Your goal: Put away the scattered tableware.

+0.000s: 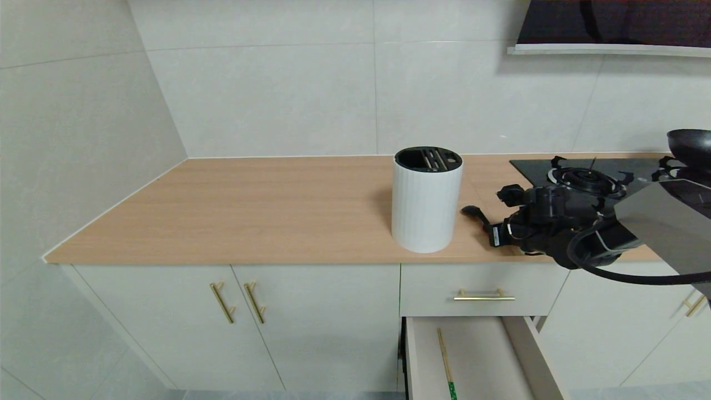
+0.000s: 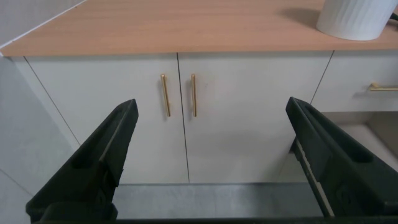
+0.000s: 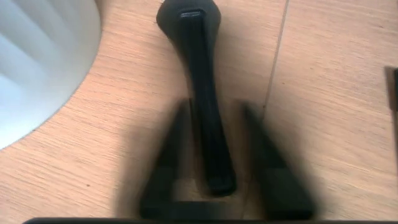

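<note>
A black utensil [image 1: 473,212] [image 3: 200,93] with a rounded end lies flat on the wooden counter [image 1: 266,205], just right of a white ribbed cutlery holder [image 1: 426,205] [image 3: 37,62]. My right gripper [image 1: 493,230] [image 3: 216,111] is low over the utensil, nearly closed, with one finger on each side of its handle and small gaps between. My left gripper [image 2: 211,109] is open and holds nothing; it hangs below counter height, facing the cabinet doors [image 2: 180,118]. The holder [image 2: 354,15] stands at the counter's front edge.
Below the counter a lower drawer [image 1: 516,350] is pulled out with a pair of chopsticks [image 1: 446,364] inside. A gas hob [image 1: 589,176] and a dark wok [image 1: 690,143] sit to the right. The counter left of the holder is bare wood.
</note>
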### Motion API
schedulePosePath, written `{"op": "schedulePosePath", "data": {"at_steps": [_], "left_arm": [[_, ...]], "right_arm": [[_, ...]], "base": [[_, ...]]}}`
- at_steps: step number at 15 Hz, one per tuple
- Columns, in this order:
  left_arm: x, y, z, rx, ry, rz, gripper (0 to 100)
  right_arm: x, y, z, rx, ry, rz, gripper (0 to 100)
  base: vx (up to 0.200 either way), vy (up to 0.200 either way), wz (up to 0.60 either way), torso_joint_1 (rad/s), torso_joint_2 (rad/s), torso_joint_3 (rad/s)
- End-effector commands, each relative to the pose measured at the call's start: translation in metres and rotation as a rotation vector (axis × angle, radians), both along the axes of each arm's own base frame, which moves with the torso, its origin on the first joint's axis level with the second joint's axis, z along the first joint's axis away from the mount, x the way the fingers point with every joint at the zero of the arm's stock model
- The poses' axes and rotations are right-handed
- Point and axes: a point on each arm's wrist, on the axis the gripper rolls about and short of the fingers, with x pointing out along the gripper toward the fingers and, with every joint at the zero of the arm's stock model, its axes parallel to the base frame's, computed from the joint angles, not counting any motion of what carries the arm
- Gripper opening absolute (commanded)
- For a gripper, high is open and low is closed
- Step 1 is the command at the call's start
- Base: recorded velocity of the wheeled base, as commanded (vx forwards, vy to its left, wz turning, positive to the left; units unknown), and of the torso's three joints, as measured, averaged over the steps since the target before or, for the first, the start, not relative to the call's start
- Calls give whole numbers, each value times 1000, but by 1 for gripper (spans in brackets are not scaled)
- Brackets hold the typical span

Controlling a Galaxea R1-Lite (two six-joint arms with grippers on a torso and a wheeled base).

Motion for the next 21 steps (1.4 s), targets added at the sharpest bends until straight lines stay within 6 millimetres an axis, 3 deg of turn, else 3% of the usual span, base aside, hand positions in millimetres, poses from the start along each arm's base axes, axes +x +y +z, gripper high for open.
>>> {"op": "schedulePosePath", "data": {"at_steps": [1,6,9,13,14,17,18,21], "left_arm": [[0,0,0,0,2,0,100],[0,0,0,0,0,0,100],[0,0,0,0,2,0,100],[0,0,0,0,2,0,100],[0,0,0,0,0,0,100],[0,0,0,0,2,0,100],[0,0,0,0,2,0,100],[0,0,0,0,2,0,100]], "right_arm": [[-1,0,3,1,-6,2,0],[-2,0,6,1,-9,1,0],[-18,1,30,28,-18,-81,0],[-83,16,63,24,0,-106,0],[-113,23,73,49,18,-98,0],[-164,28,71,21,59,-104,0],[-185,22,65,14,96,-112,0],[-224,10,58,21,142,-121,0]], "base": [[0,0,0,0,0,0],[0,0,0,0,0,0],[0,0,0,0,0,0],[0,0,0,0,0,0],[0,0,0,0,0,0],[0,0,0,0,0,0],[0,0,0,0,0,0],[0,0,0,0,0,0]]}}
